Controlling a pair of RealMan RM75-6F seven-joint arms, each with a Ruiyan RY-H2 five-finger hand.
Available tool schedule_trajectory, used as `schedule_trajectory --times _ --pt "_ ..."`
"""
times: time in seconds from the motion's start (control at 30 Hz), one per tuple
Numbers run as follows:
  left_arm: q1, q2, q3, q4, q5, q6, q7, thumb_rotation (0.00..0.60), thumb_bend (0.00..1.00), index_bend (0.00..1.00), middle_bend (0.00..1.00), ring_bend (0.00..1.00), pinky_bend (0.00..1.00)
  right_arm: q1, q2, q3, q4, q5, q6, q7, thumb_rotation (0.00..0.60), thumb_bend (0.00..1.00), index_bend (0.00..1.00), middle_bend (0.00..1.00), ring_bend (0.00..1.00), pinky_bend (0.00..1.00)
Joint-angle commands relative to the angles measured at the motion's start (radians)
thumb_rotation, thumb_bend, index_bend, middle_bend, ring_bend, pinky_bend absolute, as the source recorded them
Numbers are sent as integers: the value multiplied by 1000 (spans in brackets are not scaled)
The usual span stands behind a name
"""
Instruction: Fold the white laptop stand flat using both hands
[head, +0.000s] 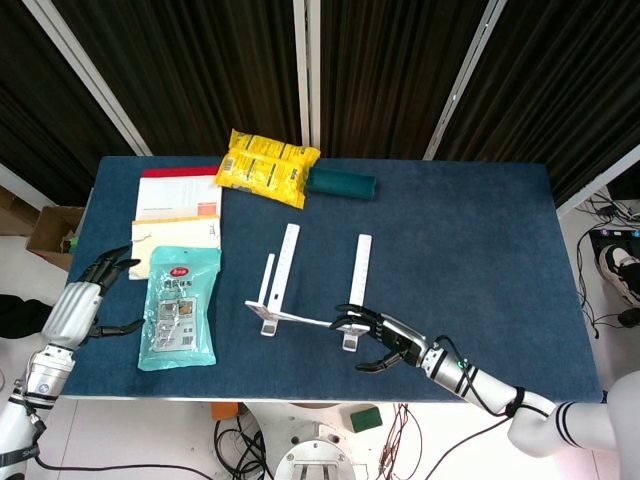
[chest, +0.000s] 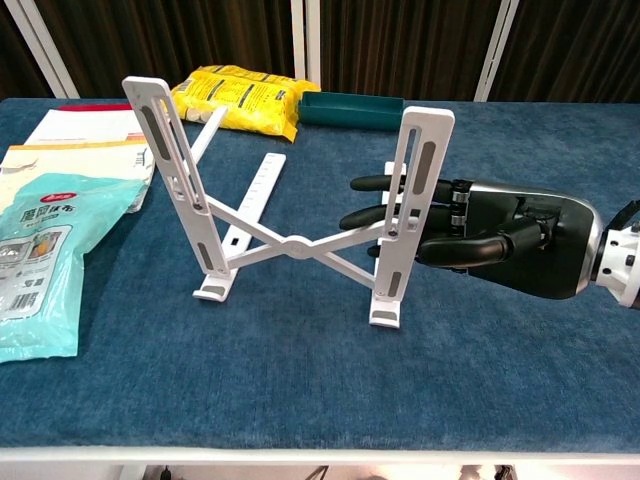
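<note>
Head view. The white laptop stand (head: 305, 290) is located near the front middle of the blue table (head: 470, 240), erected on its feet with both slotted uprights raised. The right hand (head: 388, 345) is positioned at the stand's right upright, fingers extended toward it; whether contact is made cannot be determined from this angle. The left hand (head: 88, 300) is held at the table's left edge, well apart from the stand, fingers spread and nothing held. A teal pouch (head: 180, 305) lies between that hand and the stand. A yellow snack bag (head: 267, 165) and a dark green case (head: 341, 183) lie at the far edge.

Chest view. The right hand (chest: 500, 245) is seen with dark fingers (chest: 385, 215) passed behind the right upright (chest: 410, 205) and the thumb curled toward the near side. A partial wrap is indicated; a firm clamp is not confirmed. The crossed braces (chest: 290, 245) are not yet collapsed, and the left upright (chest: 175, 185) is unsupported.

Hazards. If the right upright is pushed inward while the left side is unrestrained, the whole stand may be slid or tipped across the cloth rather than folded. Fingers located behind the upright may be trapped as the braces close.
</note>
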Motion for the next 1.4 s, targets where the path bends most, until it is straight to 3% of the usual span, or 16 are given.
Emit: schedule_trajectory --times 0.03,0.23,0.4,0.83,1.4 --pt "-19 -12 -11 15 0 -15 -20 600 125 161 52 28 162 -3 49 9 -9 -30 46 -86 600 91 142 253 46 0" --pt "-99 -69 -42 65 47 -49 -162 600 125 144 52 28 161 -2 191 14 -102 -27 76 -170 600 91 142 252 45 0" --pt "-200 -116 -36 100 137 -97 -389 600 126 126 38 28 162 -14 276 16 -164 -24 99 -212 600 92 142 252 45 0" --pt "-368 -247 31 233 271 -92 -778 600 127 94 17 27 173 -63 310 4 -189 -30 123 -229 600 91 142 251 45 0" --pt "-459 -379 52 321 257 -60 -877 600 126 93 18 27 205 -117 303 -1 -152 -33 150 -216 600 92 142 251 45 0"
